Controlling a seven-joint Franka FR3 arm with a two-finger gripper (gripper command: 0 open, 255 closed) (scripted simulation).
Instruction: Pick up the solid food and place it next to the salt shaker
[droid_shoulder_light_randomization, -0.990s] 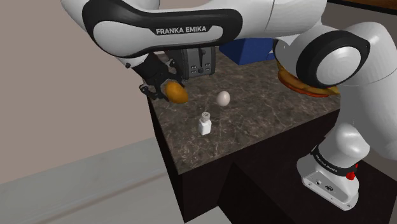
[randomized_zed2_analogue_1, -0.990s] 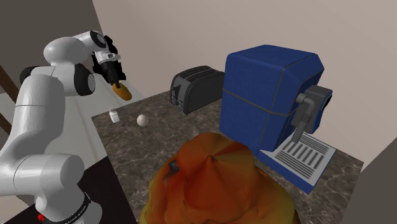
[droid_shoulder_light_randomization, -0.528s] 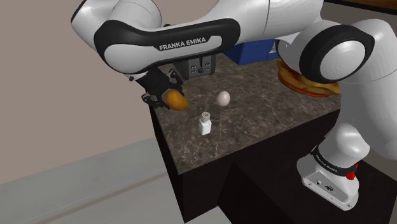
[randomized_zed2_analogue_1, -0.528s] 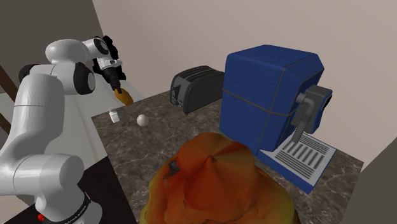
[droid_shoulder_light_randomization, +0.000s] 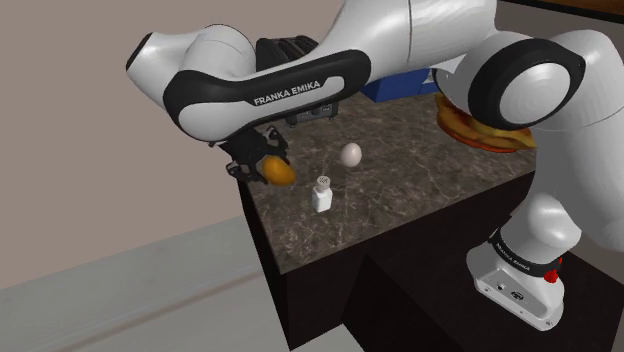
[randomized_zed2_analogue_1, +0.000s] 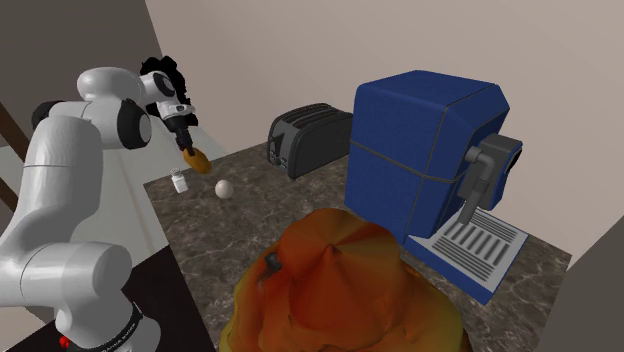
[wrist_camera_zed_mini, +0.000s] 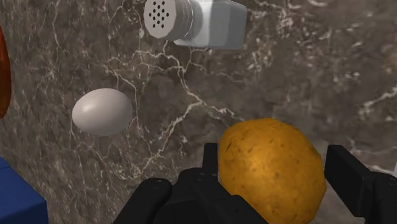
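Above the dark marbled stone tabletop's (droid_shoulder_light_randomization: 430, 190) corner at the shoulder view's left, we see the black claw (droid_shoulder_light_randomization: 259, 161) clenched on the golden-brown rounded lump of food (droid_shoulder_light_randomization: 278, 172), a finger on each side. Against a second ago, claw and food sit lower, closer to the stone. The white salt shaker with its perforated cap (droid_shoulder_light_randomization: 322, 193) stands near the food, not touching it. The pale egg (droid_shoulder_light_randomization: 350, 154) lies near the shaker, apart from both.

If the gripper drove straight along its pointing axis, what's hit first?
Probably bare countertop, with the orange-brown food clasped in the gripper touching first. The salt shaker and egg sit off that line.
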